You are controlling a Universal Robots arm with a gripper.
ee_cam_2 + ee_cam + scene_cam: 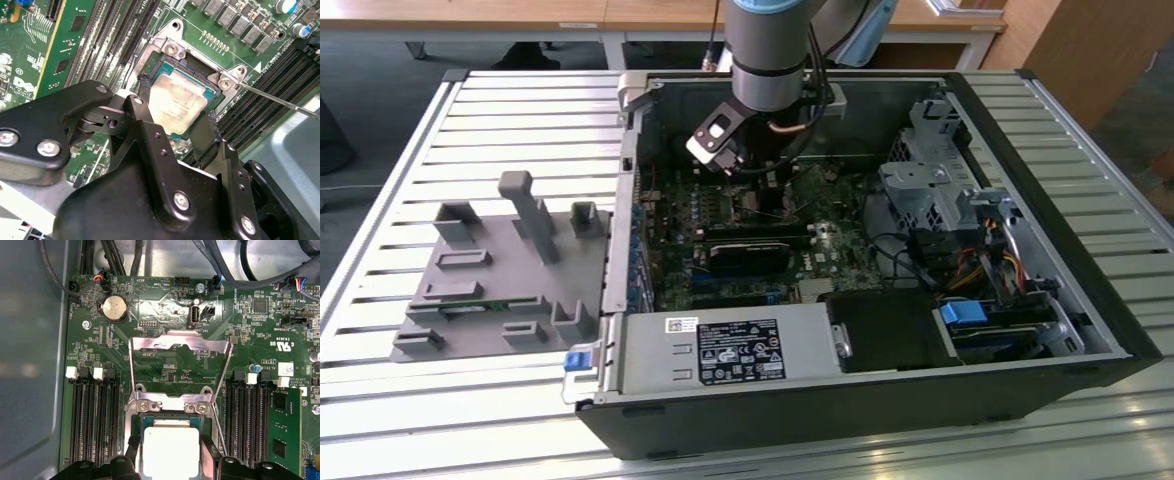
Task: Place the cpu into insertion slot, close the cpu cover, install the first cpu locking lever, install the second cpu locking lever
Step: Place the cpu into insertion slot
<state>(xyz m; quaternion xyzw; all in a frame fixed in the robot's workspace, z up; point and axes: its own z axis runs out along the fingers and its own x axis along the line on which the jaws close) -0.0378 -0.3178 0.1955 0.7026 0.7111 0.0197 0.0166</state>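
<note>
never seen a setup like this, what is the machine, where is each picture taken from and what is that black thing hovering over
The machine is a robot arm reaching down into an open computer case that lies on a slatted metal table. A grey plastic fixture sits on the table at the exterior view's left.

The exterior view comes from a camera standing off the arm. Both wrist views come from cameras riding on the arm, so they look closely at the green motherboard.

The black thing is the gripper. It sits around the cpu, the pale square chip, right at the insertion slot. Whether it is clamping the chip cannot be told.

The cpu cover, a thin metal frame, stands flipped open behind the slot.
</note>
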